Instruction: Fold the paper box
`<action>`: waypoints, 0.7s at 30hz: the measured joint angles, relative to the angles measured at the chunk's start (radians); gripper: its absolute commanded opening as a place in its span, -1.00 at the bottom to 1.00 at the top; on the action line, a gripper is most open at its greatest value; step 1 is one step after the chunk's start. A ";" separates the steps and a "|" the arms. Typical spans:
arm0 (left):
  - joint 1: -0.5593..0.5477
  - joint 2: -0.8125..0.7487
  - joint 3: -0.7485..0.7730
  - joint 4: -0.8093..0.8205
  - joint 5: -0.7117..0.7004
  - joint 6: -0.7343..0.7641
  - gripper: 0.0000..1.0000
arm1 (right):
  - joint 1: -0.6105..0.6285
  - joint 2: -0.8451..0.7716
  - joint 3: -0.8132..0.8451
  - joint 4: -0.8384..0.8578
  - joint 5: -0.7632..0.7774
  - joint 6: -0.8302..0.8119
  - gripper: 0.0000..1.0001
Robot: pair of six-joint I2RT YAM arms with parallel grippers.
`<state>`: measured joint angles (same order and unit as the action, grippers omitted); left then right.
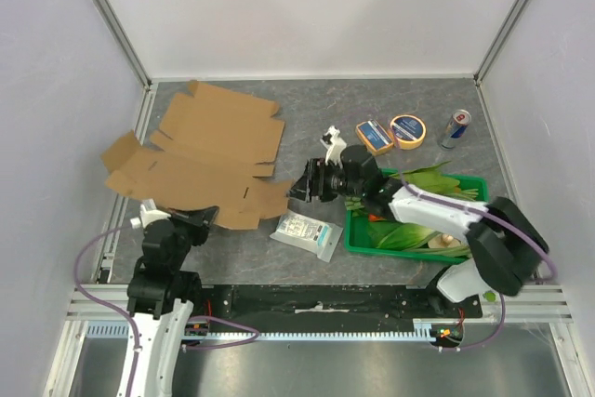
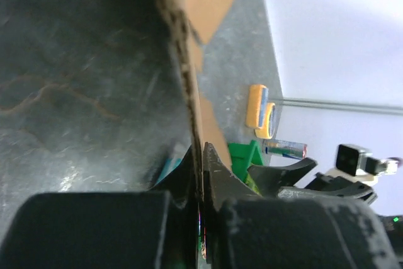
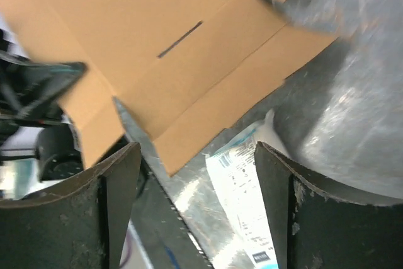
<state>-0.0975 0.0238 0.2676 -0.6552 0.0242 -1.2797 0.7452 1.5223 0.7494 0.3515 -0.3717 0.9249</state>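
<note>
The tabletop (image 1: 372, 99) was dark gray with pale swirls. Plain white walls (image 1: 307, 6) stood at the back and on both sides. Silver rails (image 1: 116, 16) ran up the corners.

The box (image 1: 209, 151) was a flat brown sheet. It was held up over the back left part of the tabletop. One flap on its left side reached out over the left edge. Its near edge was a bit jagged, with tabs and a thin slot.

The left claw (image 1: 203, 218) was closed tight on that near edge. In the left wrist view the thin card edge ran straight in between the two black fingers (image 2: 217, 174).

The right claw (image 1: 299, 183) was open wide and held nothing. It was close to the box's near right corner. I could not tell if it touched the box. In the right wrist view the brown corner lay just ahead of the gap.

A white and blue packet (image 1: 302, 232) lay flat just below the right claw, near the box corner. A green crate (image 1: 358, 234) with leaves sat to the right, under the right arm. A tape roll (image 1: 407, 130) and a can (image 1: 455, 127) stood at the back right, well apart from the box.

Bare gray tabletop showed behind the right claw, between the box and the tape roll. More bare top showed along the back wall.
</note>
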 measured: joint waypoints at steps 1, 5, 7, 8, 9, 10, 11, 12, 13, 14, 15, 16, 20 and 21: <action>0.000 0.021 0.050 0.002 -0.003 0.048 -0.96 | -0.002 -0.040 0.035 -0.086 0.018 -0.078 0.71; 0.000 0.134 0.265 0.026 -0.030 0.255 -0.96 | -0.002 -0.215 0.189 -0.416 0.138 -0.386 0.78; 0.000 0.215 0.400 0.034 -0.046 0.377 -0.96 | -0.002 -0.266 0.279 -0.542 0.200 -0.498 0.79; 0.000 0.258 0.459 0.049 -0.048 0.431 -0.96 | -0.002 -0.280 0.324 -0.589 0.233 -0.546 0.79; 0.000 0.302 0.518 0.059 -0.049 0.484 -0.96 | -0.002 -0.288 0.370 -0.630 0.257 -0.592 0.79; 0.000 0.356 0.583 0.060 -0.047 0.539 -0.96 | -0.002 -0.289 0.403 -0.655 0.269 -0.624 0.78; 0.000 0.418 0.657 0.058 -0.042 0.592 -0.96 | -0.002 -0.286 0.440 -0.682 0.283 -0.658 0.77; 0.000 0.484 0.732 0.053 -0.032 0.641 -0.96 | -0.003 -0.281 0.466 -0.699 0.287 -0.681 0.77; 0.002 0.541 0.798 0.042 -0.013 0.686 -0.96 | -0.003 -0.269 0.500 -0.719 0.288 -0.707 0.76; 0.002 0.614 0.877 0.025 0.011 0.735 -0.96 | -0.004 -0.256 0.528 -0.736 0.286 -0.728 0.76; 0.002 0.684 0.962 -0.002 0.037 0.781 -0.96 | -0.004 -0.240 0.558 -0.743 0.278 -0.751 0.75; 0.002 0.740 1.024 -0.017 0.058 0.816 -0.96 | -0.004 -0.222 0.585 -0.745 0.268 -0.777 0.75; 0.003 0.921 1.210 -0.080 0.158 0.970 -0.96 | -0.004 -0.169 0.659 -0.742 0.204 -0.897 0.73; 0.004 0.945 1.220 -0.089 0.192 1.005 -0.96 | -0.004 -0.155 0.678 -0.740 0.187 -0.924 0.73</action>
<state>-0.0933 0.9684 1.4879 -0.7437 0.2157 -0.2745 0.7414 1.3670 1.4277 -0.3882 -0.1852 0.0010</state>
